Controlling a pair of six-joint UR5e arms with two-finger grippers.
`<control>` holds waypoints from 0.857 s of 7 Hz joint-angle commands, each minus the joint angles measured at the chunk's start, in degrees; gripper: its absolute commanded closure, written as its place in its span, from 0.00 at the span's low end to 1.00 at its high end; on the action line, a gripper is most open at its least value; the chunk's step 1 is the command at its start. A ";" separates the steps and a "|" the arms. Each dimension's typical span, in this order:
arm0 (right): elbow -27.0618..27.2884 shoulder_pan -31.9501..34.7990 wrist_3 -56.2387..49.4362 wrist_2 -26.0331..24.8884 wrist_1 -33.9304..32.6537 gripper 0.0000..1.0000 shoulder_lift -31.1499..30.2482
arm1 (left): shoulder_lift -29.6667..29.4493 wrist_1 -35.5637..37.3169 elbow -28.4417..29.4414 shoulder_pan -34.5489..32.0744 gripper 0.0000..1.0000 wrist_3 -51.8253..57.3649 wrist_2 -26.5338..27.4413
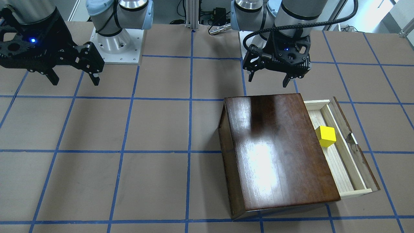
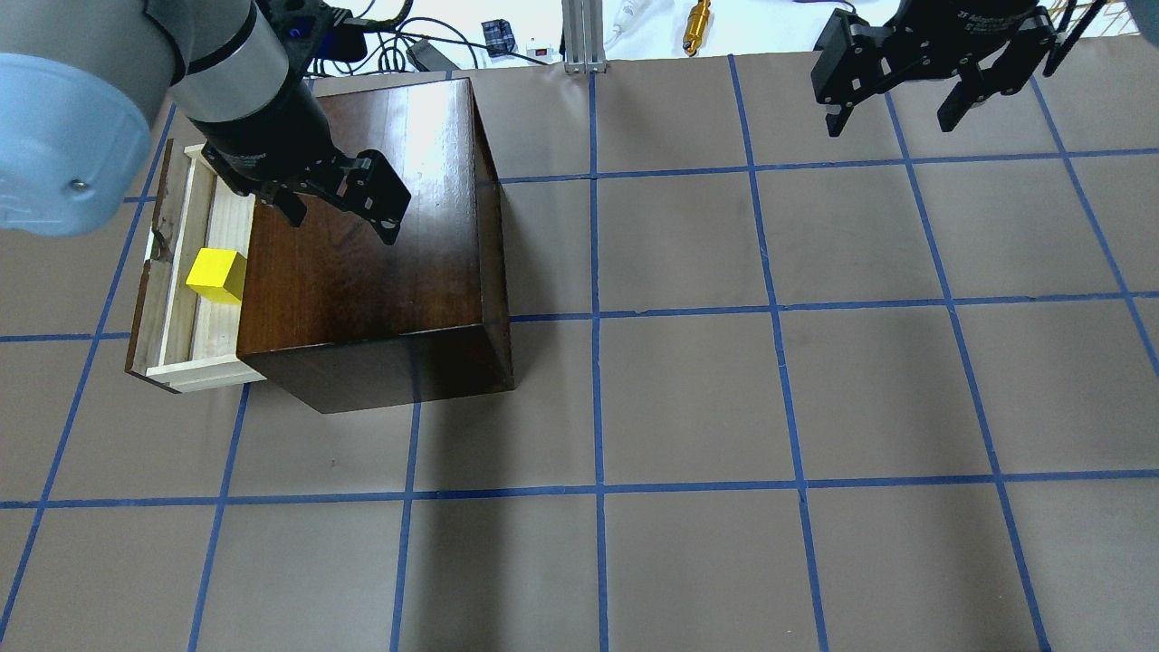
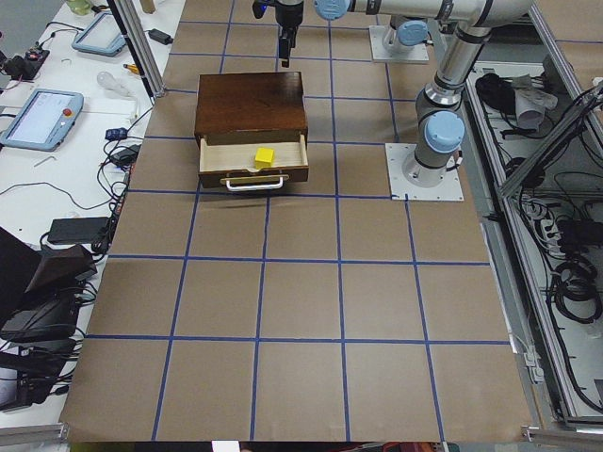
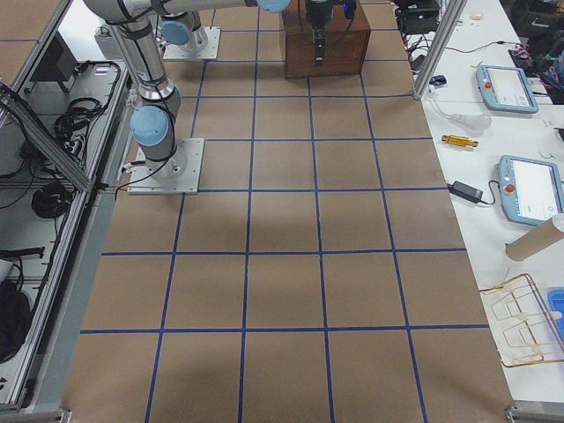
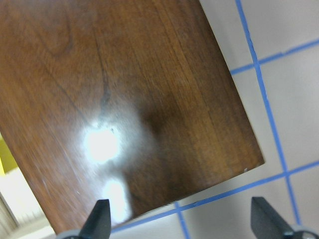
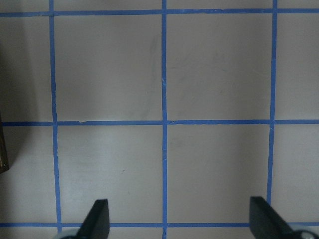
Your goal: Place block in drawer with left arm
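Observation:
The yellow block (image 1: 326,136) lies inside the open drawer (image 1: 343,168) of the dark-brown wooden box (image 1: 275,152). It also shows in the overhead view (image 2: 217,275) and the exterior left view (image 3: 265,156). My left gripper (image 1: 269,79) is open and empty, raised above the box's rear part, apart from the block; in the overhead view it (image 2: 342,214) hangs over the box top (image 2: 362,235). Its wrist view shows the glossy box top (image 5: 129,99) between spread fingertips (image 5: 97,219). My right gripper (image 1: 74,79) is open and empty, high over bare table at the far side.
The table is brown paper with a blue tape grid (image 2: 779,308). The drawer's dark front with metal handle (image 3: 255,185) faces the table's left end. Arm bases (image 1: 116,42) stand at the robot's edge. Cables and tools (image 2: 697,16) lie beyond the far edge.

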 commanded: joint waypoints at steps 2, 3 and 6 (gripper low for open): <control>0.00 0.02 0.00 -0.09 0.00 0.00 -0.03 | 0.42 7.10 -0.72 2.67 0.00 -4.50 0.52; 0.00 0.02 0.00 -0.09 0.00 0.00 0.05 | 0.42 7.10 -0.63 3.47 0.00 -3.98 0.43; 0.00 -0.07 0.00 -0.09 0.00 0.00 0.05 | 0.15 5.35 -0.11 3.21 0.00 -3.45 0.43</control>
